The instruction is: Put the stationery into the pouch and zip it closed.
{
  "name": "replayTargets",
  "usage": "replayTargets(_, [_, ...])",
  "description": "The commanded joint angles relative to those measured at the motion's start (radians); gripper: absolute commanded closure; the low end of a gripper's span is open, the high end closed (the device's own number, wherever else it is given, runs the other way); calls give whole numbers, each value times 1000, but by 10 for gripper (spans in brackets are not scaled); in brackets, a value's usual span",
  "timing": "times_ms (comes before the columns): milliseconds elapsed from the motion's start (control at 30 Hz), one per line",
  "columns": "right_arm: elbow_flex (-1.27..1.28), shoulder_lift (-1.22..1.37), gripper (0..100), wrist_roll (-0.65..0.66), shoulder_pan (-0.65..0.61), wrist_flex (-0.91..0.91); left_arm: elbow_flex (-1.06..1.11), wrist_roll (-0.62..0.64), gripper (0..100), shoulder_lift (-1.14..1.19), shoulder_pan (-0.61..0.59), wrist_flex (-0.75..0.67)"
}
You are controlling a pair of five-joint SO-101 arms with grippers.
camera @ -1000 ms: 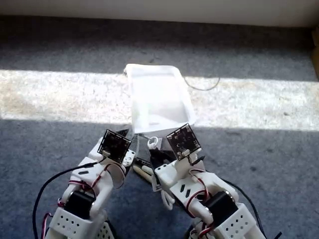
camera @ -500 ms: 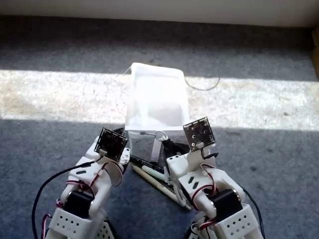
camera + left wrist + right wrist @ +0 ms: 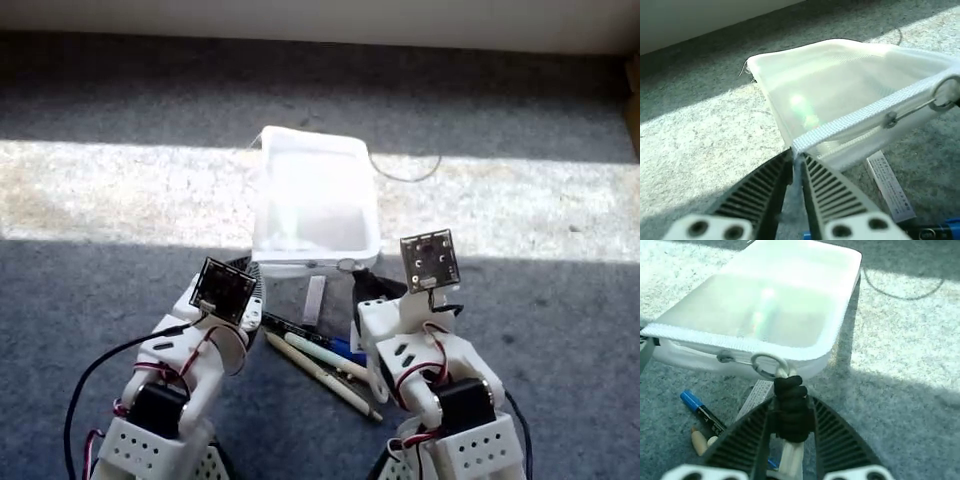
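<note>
A translucent white pouch [image 3: 315, 200] lies on the grey carpet, its zip edge toward the arms. My left gripper [image 3: 796, 159] is shut on the pouch's near left corner [image 3: 256, 270]. The right gripper [image 3: 790, 412] is shut on the black zipper pull cord [image 3: 790, 400], which hangs from a metal ring [image 3: 767, 364] at the pouch's near right corner [image 3: 350, 266]. Outside the pouch, between the arms, lie a blue-capped marker [image 3: 702, 412], two pale pens [image 3: 320, 362] and a flat white stick [image 3: 887, 185].
A thin dark cable [image 3: 405, 175] curls on the carpet just right of the pouch. A pale wall edge [image 3: 320, 20] runs along the far side. A sunlit band crosses the carpet under the pouch; open carpet lies left and right.
The right gripper has moved to the right along the pouch's near edge with the zipper pull. The pouch straightened and the pens came into view. The left arm stayed put.
</note>
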Motion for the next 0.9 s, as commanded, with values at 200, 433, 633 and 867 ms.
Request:
replayTargets(200, [-65, -21, 994, -11, 58, -4, -8, -11, 989, -13, -30, -17])
replayTargets(433, [-61, -21, 994, -69, 170, -65, -7, -11, 989, -13, -30, -17])
replayTargets(633, [-61, -21, 994, -87, 191, -73, -4, -11, 989, -13, -30, -17])
replayTargets(867, [-67, -21, 994, -89, 219, -73, -7, -11, 989, -13, -56, -17])
